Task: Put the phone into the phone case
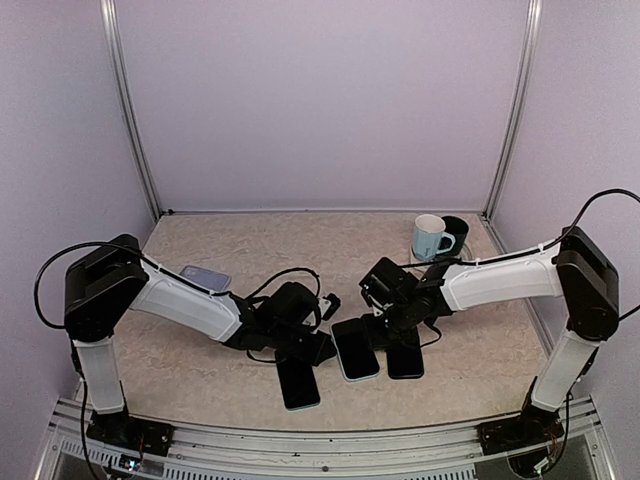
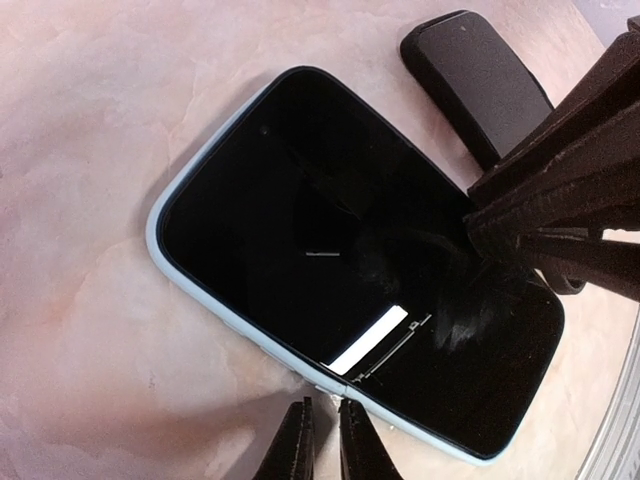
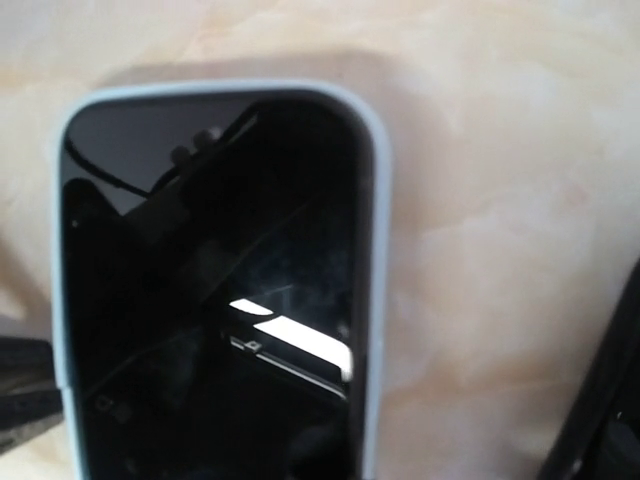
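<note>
Lying flat on the pale marbled tabletop (image 1: 200,380), screen up, the black phone (image 2: 330,260) sits inside a light-blue phone case (image 2: 153,232), whose rim shows along the phone's long side and around its rounded corners. It is the middle one of three handsets side by side between the two arms. The glossy screen carries only reflections, among them a bright white bar. The left tool (image 2: 322,440) hovers just beside the long edge of the case, its two dark fingertips drawn narrow with only a thin slit between them and nothing held. The right tool (image 1: 385,322) comes in from the other side; in the left wrist view its black body lies over the phone's far end and seems to touch the screen. It stands nearly shut. To the left of the cased phone lies another handset with a light-blue edge (image 1: 298,382); to the right is a dark handset (image 1: 405,352). A separate blue case (image 1: 205,276) rests well apart by the left arm. At the far right corner a light-blue mug (image 1: 430,238) stands upright, touching a black cup (image 1: 457,230) behind it. What either one holds cannot be seen.
</note>
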`<state>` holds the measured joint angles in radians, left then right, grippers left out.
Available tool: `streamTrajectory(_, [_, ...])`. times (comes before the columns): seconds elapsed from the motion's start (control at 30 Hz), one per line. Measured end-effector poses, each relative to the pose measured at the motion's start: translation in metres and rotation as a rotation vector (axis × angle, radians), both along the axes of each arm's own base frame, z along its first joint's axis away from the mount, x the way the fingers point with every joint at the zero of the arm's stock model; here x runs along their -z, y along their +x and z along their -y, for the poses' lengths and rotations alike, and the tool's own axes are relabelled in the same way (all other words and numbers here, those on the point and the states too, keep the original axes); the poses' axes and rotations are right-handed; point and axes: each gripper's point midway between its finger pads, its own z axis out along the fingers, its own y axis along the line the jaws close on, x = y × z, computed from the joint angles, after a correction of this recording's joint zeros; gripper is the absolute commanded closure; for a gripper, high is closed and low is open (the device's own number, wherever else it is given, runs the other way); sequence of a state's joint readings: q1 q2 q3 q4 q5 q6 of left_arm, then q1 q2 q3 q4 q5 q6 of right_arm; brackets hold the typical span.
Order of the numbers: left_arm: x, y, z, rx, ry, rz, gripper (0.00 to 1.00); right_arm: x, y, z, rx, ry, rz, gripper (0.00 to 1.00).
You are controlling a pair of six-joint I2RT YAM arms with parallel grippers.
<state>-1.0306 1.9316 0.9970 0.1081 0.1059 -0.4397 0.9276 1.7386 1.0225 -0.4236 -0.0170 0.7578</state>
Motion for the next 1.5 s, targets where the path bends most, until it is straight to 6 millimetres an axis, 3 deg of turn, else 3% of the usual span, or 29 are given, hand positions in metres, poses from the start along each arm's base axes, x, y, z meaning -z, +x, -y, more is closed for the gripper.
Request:
streamTrajectory(0.2, [-0.003,0.002,-0.006,-0.013,0.002,0.007,0.83,-0.009,-0.003,-0.002,-0.025,-0.091,-0.011,0.38])
streamTrajectory(0.23, [-0.005,0.003,-0.008,-0.020,0.005,0.009,0.82,-0.015,-0.001,-0.005,-0.029,-0.101,0.001,0.28])
streamTrajectory(0.27, [-0.011,0.007,-0.011,-0.031,0.003,0.017,0.80,-0.022,0.001,-0.008,-0.032,-0.102,0.015,0.07])
streamTrajectory(0.3, [-0.019,0.011,-0.014,-0.044,-0.004,0.030,0.78,-0.028,0.002,-0.012,-0.030,-0.101,0.027,0.02])
streamTrajectory(0.37, [-0.043,0.025,-0.021,-0.080,-0.037,0.068,0.74,-0.036,0.004,-0.016,-0.025,-0.103,0.046,0.01])
streamTrajectory(0.5, [-0.095,0.052,-0.039,-0.165,-0.115,0.158,0.67,-0.033,-0.004,-0.015,-0.030,-0.130,0.032,0.01])
streamTrajectory(0.63, [-0.119,0.067,-0.057,-0.222,-0.141,0.211,0.67,-0.023,-0.003,-0.022,-0.035,-0.155,0.012,0.01])
streamTrajectory(0.83, [-0.103,0.062,-0.066,-0.227,-0.104,0.196,0.67,0.003,-0.005,-0.020,-0.042,-0.217,-0.033,0.01])
streamTrajectory(1.17, [-0.093,0.060,-0.067,-0.222,-0.087,0.181,0.67,0.015,-0.016,-0.030,-0.088,-0.237,-0.061,0.02])
streamTrajectory(1.5, [-0.084,0.059,-0.067,-0.215,-0.071,0.167,0.67,0.014,-0.016,-0.030,-0.093,-0.260,-0.047,0.38])
